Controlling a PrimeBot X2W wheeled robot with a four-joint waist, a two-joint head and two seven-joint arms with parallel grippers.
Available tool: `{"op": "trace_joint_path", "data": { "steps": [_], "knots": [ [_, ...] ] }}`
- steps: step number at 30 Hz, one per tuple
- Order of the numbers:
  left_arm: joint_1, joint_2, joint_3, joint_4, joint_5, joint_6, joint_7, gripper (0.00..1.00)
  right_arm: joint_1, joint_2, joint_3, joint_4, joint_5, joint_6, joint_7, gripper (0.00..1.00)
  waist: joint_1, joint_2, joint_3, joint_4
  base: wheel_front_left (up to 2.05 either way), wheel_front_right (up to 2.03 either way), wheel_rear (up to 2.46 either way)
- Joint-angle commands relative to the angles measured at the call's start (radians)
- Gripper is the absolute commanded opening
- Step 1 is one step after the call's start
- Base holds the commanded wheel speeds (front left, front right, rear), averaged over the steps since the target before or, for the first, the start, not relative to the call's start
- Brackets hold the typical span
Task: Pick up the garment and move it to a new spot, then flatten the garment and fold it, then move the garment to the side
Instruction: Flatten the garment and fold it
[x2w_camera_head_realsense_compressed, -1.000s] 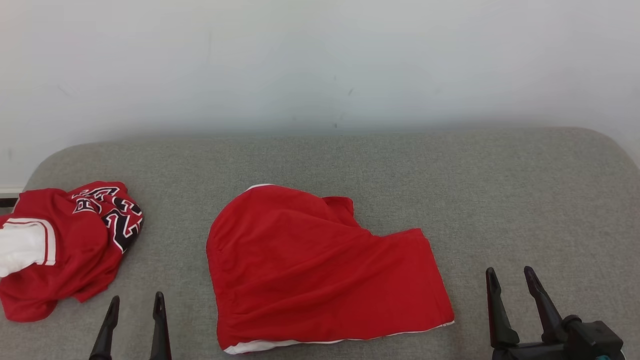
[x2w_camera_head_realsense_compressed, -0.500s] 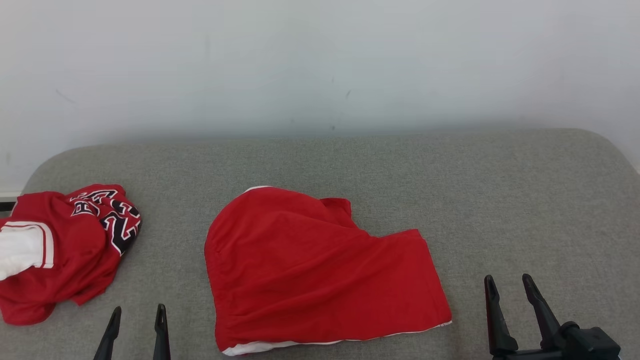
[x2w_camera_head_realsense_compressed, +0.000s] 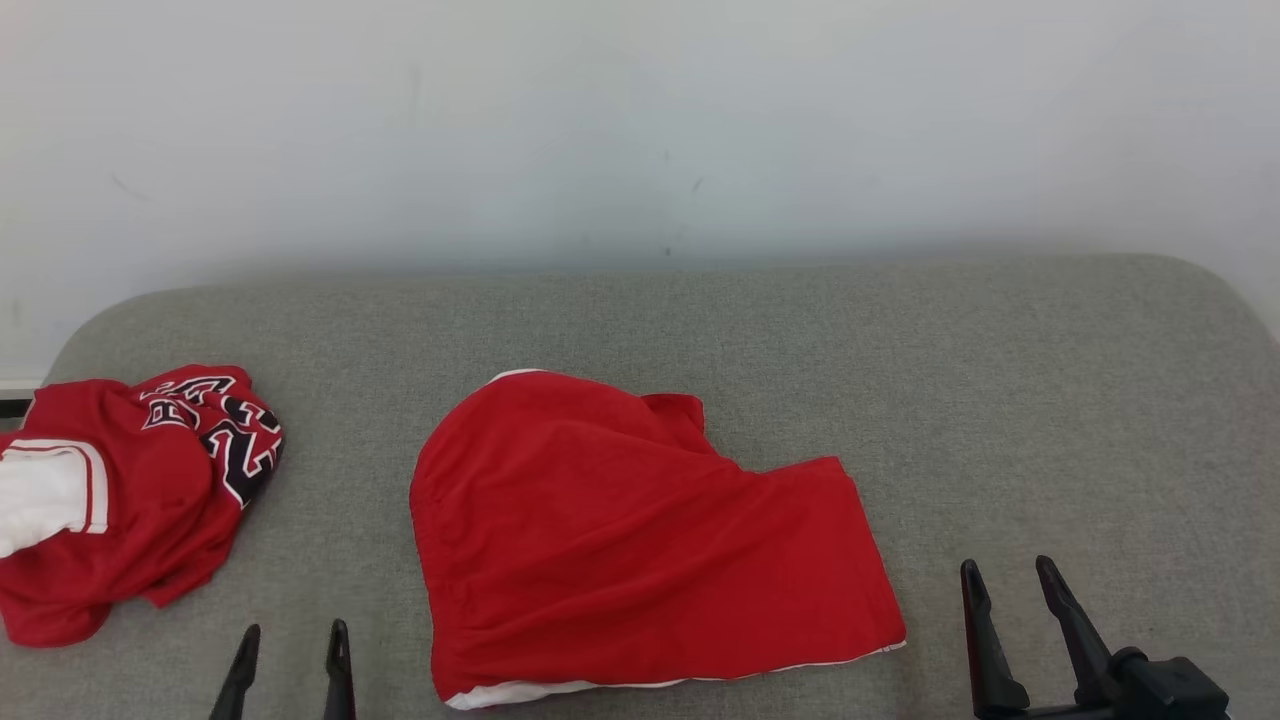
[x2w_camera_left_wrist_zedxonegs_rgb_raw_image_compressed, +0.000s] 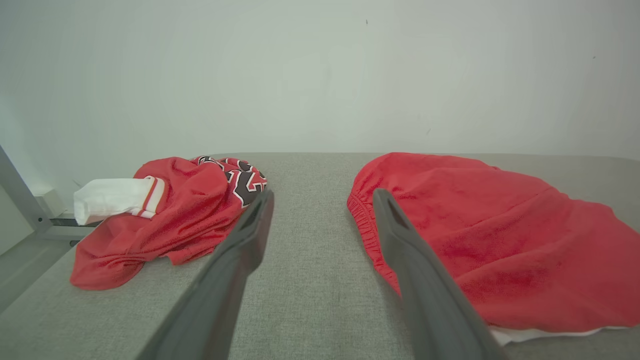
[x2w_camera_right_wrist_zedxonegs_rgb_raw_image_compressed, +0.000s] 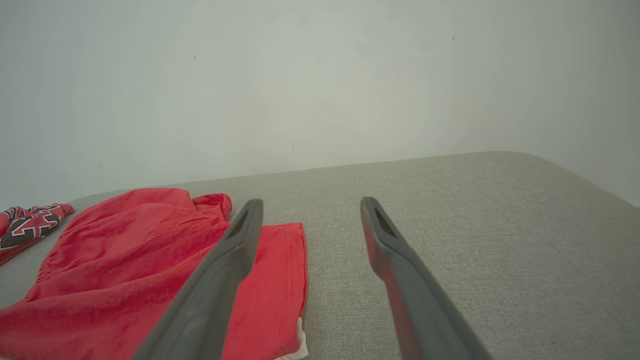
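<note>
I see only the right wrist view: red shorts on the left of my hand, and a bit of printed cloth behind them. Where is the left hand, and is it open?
Observer: The left hand is open, over the grey cushion between the shorts and a crumpled jersey. It touches neither.
Operator: Is that jersey all red?
Observer: No. A white part with red stripes sticks out at its left end.
Operator: Which edge of the shorts faces the left hand?
Observer: The gathered waistband, clear in the left wrist view.
</note>
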Motion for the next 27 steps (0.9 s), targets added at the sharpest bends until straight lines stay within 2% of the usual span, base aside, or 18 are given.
{"op": "trace_joint_path", "data": {
  "steps": [1, 10, 18, 27],
  "knots": [
    [0.012, -0.004, -0.01, 0.017, -0.007, -0.007, -0.003, 1.0, 0.002, -0.009, 0.007, 0.008, -0.008, -0.002, 0.0, 1.0, 0.0, 0.0, 0.001, 0.002, 0.0, 0.0, 0.0],
    [0.007, 0.028, -0.138, 0.153, -0.048, -0.004, -0.003, 1.0, -0.03, -0.042, 0.057, 0.115, -0.001, -0.002, 0.0, 1.0, 0.0, 0.0, 0.017, 0.005, 0.0, 0.0, 0.0],
    [-0.074, 0.076, -0.25, 0.308, -0.127, -0.004, -0.003, 1.0, -0.103, -0.071, 0.12, 0.287, -0.002, -0.002, 0.0, 1.0, 0.0, 0.0, 0.051, 0.004, 0.0, 0.0, 0.0],
    [-0.171, 0.106, -0.353, 0.392, -0.177, -0.004, -0.003, 1.0, -0.217, -0.086, 0.215, 0.462, 0.02, -0.002, 0.0, 1.0, 0.0, 0.0, 0.083, 0.012, 0.0, 0.0, 0.0]
  ]
}}
